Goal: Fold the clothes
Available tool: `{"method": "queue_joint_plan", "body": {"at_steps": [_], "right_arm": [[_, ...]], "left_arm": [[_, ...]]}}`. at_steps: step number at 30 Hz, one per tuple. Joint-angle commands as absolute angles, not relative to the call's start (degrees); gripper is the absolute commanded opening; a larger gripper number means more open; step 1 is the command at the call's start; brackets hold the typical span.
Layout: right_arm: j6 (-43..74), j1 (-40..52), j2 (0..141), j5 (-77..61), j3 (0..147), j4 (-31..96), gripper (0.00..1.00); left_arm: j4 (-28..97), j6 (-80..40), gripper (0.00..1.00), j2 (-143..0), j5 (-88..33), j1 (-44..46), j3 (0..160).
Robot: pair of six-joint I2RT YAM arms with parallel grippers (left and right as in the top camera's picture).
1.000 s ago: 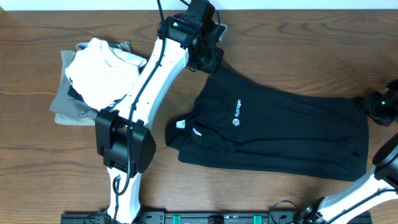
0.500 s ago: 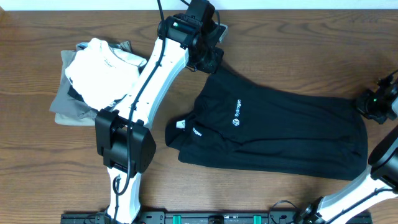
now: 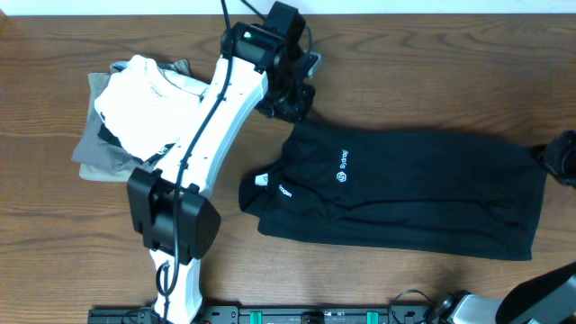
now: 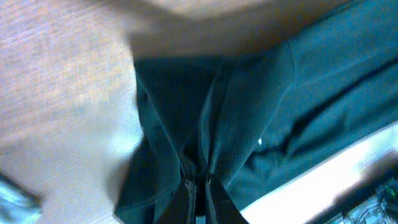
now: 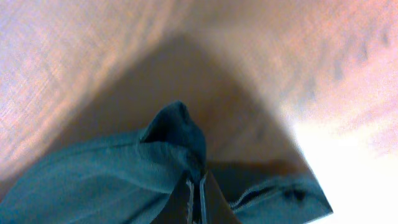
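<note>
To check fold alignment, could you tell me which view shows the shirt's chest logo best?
The overhead view: the white chest logo lies face up, unobstructed. Both wrist views show pinched fabric of the black polo shirt.

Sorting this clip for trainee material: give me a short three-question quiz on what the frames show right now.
1. True or false: the left gripper and the right gripper are both shut on cloth of the black polo shirt.
2. Which garment tops the pile of folded garments beside the left arm? A white, B olive, C black.
3. Fill in: the right gripper holds the shirt at the end far from its ____.
Key: 1 true; 2 A, the white garment; 3 collar.
</note>
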State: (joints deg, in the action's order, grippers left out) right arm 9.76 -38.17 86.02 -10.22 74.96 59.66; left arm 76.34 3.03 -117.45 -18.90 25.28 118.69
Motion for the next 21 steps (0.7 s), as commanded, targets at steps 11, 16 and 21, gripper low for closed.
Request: {"method": "queue_joint_plan", "body": {"at_steps": [11,16,21], "right_arm": [[12.16,-38.11,85.45,5.63,74.87,65.36,0.02],[12.12,-38.13,85.45,5.91,74.87,67.31,0.03],[12.16,-38.13,85.45,7.27,74.87,67.57,0.05]], "left_arm": [[93.32,3.4,0.06,-116.05,-18.33,25.19,115.52],[94.0,3.4,0.06,-116.05,-18.35,26.46,110.13],[94.52,3.38,0.06,-116.05,-18.35,28.23,106.37]]}}
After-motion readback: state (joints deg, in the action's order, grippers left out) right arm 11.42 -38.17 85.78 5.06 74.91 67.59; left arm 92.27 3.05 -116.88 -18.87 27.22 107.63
